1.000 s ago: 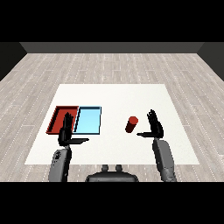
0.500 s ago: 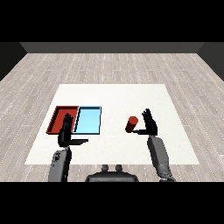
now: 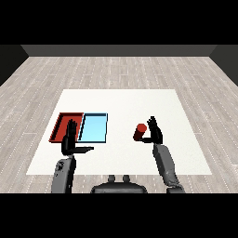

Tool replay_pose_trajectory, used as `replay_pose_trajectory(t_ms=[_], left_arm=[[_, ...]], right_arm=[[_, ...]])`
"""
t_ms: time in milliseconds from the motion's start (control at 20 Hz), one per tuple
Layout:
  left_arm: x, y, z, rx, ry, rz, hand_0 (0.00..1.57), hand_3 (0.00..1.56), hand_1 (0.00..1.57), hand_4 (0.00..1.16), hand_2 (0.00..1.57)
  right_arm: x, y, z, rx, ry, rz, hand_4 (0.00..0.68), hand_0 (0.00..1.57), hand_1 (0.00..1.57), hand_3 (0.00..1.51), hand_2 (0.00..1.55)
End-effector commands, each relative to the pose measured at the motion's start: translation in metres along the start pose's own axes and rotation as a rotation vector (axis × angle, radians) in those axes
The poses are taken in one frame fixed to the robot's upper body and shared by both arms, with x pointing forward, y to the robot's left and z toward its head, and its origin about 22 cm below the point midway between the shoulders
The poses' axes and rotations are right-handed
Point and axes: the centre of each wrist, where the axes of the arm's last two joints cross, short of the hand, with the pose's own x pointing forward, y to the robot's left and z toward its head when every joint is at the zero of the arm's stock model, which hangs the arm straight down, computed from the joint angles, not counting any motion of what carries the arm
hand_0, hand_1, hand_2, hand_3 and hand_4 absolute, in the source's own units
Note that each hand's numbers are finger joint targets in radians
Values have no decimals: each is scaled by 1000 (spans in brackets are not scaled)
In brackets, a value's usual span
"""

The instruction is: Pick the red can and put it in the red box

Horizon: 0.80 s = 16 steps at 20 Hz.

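My right hand [image 3: 155, 133] is spread, fingers up, just beside the red can [image 3: 139, 132] on the white worktop [image 3: 121, 100]; the thumb may be touching it, I can't tell. The can is well right of the blue tray [image 3: 93, 128] and red tray [image 3: 59, 128]. My left hand [image 3: 70, 142] is open, fingers straight, over the red tray's near edge.
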Motion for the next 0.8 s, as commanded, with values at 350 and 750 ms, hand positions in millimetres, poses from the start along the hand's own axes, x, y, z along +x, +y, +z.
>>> replay_pose_trajectory(t_ms=[350,750], left_arm=[[11,18,13,-1,-1,-4,0,0,0,0,0],[6,-12,-12,14,2,10,0,0,0,0,0]], right_arm=[[-15,10,-13,-1,25,-14,0,0,0,0,0],[-20,4,-18,17,29,-36,0,0,0,0,0]])
